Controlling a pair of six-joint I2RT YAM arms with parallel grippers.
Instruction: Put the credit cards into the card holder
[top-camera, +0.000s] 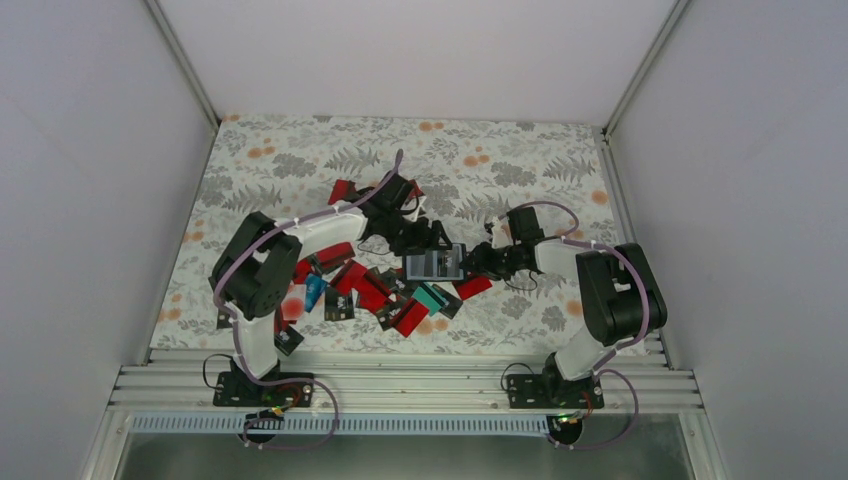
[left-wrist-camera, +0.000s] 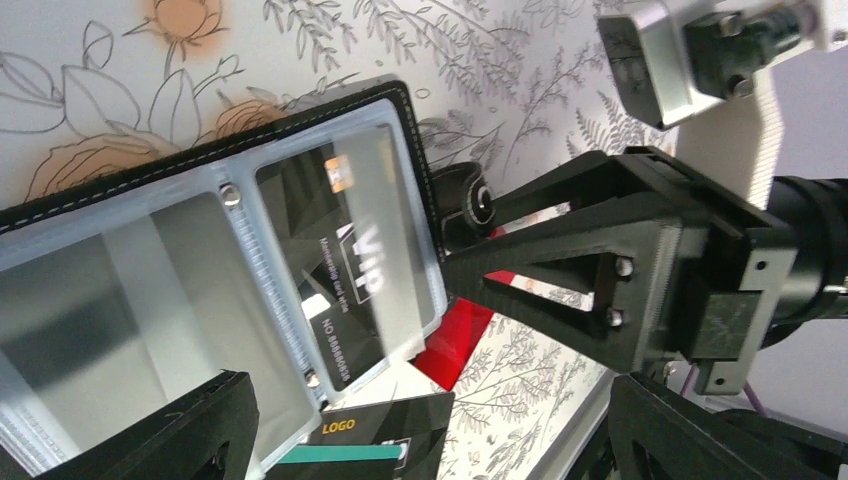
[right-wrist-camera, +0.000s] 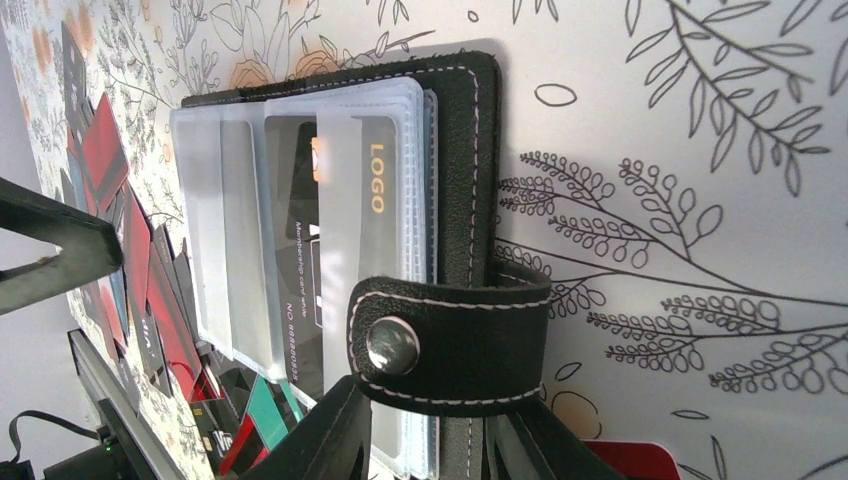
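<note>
The card holder (top-camera: 435, 264) lies open on the floral table, its clear sleeves facing up. A black card with white print (left-wrist-camera: 350, 260) sits inside a sleeve; it also shows in the right wrist view (right-wrist-camera: 330, 230). My right gripper (top-camera: 480, 262) is partly open at the holder's black spine edge (right-wrist-camera: 470, 150), under the snap strap (right-wrist-camera: 450, 345). Its fingers (right-wrist-camera: 330, 440) straddle that edge. My left gripper (top-camera: 426, 240) hovers open over the holder's far side, fingers (left-wrist-camera: 200, 430) spread wide and holding nothing. Loose credit cards (top-camera: 365, 290), mostly red, lie to the left.
A black card marked LOGO (left-wrist-camera: 390, 425), a teal card (left-wrist-camera: 340, 453) and a red card (left-wrist-camera: 465, 335) lie just beside the holder. More red cards lie at the back (top-camera: 345, 190) and front left (top-camera: 290, 340). White walls enclose the table.
</note>
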